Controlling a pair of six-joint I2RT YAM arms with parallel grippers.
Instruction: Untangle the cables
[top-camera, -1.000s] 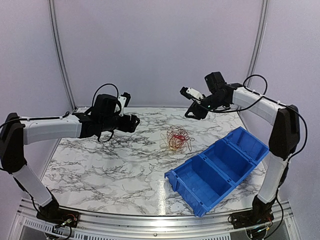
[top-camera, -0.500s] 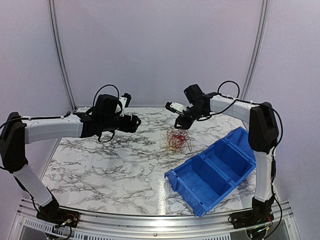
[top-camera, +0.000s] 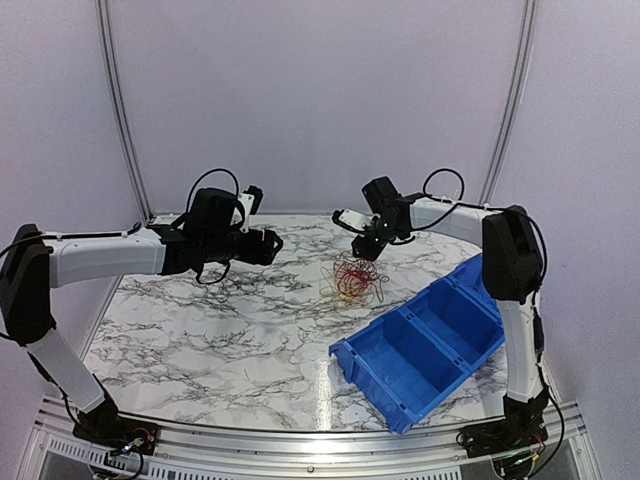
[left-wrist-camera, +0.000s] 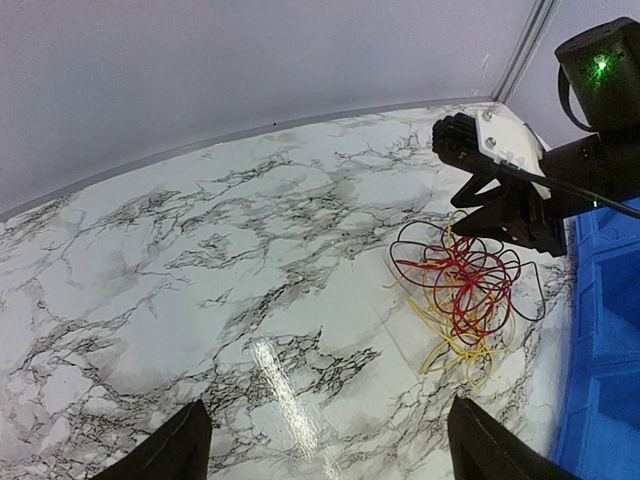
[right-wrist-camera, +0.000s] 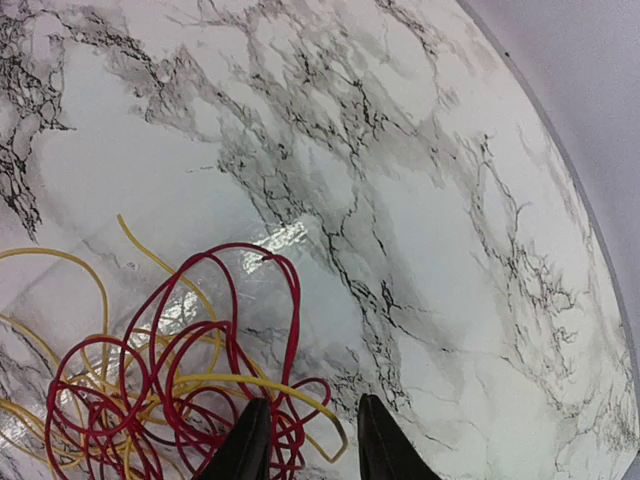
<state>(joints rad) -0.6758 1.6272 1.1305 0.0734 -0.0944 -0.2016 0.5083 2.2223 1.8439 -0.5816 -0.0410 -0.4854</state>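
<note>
The cables (top-camera: 354, 277) lie in one tangled heap of red, yellow and dark loops on the marble table, mid-right. They also show in the left wrist view (left-wrist-camera: 463, 289) and the right wrist view (right-wrist-camera: 170, 390). My right gripper (top-camera: 366, 245) hovers just above the far edge of the heap; its fingers are slightly apart and empty, with a red and a yellow loop below them (right-wrist-camera: 312, 440). My left gripper (top-camera: 268, 243) is wide open and empty, held above the table well to the left of the heap (left-wrist-camera: 320, 455).
A long blue bin (top-camera: 430, 338) with several compartments lies at the right, close to the heap. The table's back edge meets a pale wall just behind the right gripper.
My right arm has moved down and slightly left to just over the heap. The left arm and the cables have not moved.
</note>
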